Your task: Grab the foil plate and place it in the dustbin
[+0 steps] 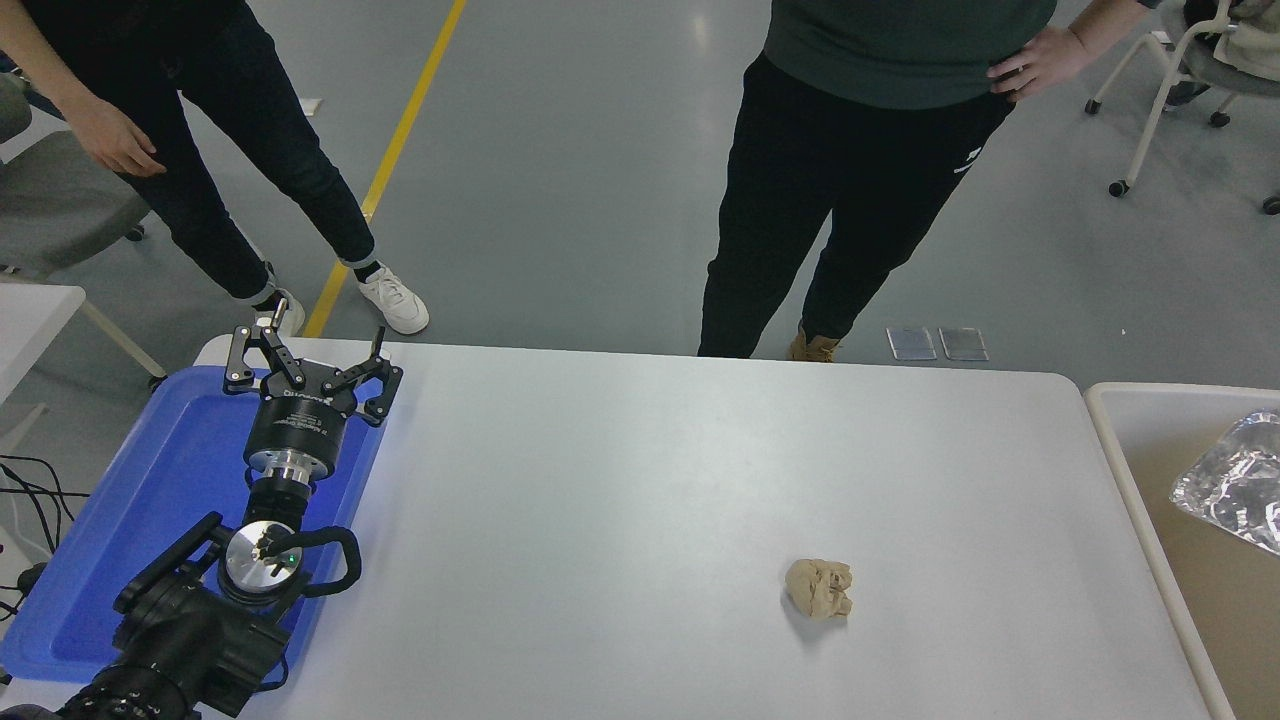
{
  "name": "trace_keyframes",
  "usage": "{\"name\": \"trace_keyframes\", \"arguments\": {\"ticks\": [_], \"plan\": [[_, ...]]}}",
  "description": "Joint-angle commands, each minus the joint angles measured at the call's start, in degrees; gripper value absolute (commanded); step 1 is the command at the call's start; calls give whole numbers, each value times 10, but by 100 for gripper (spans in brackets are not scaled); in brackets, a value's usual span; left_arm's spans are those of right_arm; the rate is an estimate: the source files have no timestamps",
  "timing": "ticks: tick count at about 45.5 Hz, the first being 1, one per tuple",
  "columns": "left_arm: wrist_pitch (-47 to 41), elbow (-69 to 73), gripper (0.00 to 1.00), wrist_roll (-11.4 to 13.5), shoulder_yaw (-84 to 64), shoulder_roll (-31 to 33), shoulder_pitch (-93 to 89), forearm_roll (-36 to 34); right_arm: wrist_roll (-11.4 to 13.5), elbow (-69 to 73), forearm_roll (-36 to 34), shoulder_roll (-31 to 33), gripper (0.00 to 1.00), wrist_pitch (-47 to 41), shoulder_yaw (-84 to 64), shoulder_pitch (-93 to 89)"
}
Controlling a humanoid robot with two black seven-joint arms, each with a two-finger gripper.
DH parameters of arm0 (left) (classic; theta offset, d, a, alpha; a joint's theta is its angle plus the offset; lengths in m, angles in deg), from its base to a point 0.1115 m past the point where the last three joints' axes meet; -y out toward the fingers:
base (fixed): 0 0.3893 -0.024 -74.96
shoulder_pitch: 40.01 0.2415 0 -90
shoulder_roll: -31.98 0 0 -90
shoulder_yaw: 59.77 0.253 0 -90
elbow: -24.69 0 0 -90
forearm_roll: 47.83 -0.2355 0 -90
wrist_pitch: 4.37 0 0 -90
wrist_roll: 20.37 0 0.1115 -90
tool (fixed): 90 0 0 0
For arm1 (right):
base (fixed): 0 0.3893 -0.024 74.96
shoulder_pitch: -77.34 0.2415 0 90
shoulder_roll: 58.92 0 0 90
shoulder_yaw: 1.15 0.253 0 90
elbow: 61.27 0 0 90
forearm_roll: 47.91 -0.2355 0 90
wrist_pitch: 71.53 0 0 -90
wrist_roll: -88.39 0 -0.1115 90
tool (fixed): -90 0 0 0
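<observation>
The shiny, wrinkled foil plate (1232, 482) is held up over the dustbin (1120, 450) at the right edge of the picture, cut off by the frame. That dustbin has a white rim and a beige inside. My right gripper holds the foil plate. My left gripper (308, 360) is parked open over the blue tray at the lower left, with nothing between its fingers. The right arm and its gripper are out of view.
A flat blue tray (110, 540) sits under the left arm. A tan wadded paper lump (819, 587) lies on the white table (640, 480). Two people stand at the far side. Chairs on wheels are at the top right.
</observation>
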Motion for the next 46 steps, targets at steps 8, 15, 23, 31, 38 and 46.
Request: {"name": "trace_keyframes", "arguments": {"ticks": [8,15,23,31,38,46], "plan": [[-1,0,100,1,0,0,0,0,-9,0,-1,-5,100,-5,0,0],[-1,0,100,1,0,0,0,0,-10,0,-1,-14,100,-7,-1,8],[-1,0,100,1,-1,0,0,0,-10,2,0,-22,100,-9,-4,33],[-1,0,100,1,0,0,0,0,-10,3,1,-37,100,-11,-5,65],[-1,0,100,1,0,0,0,0,-10,8,9,-40,100,-21,-7,100],[-1,0,100,1,0,0,0,0,-10,11,10,-51,100,-38,-11,138]]}}
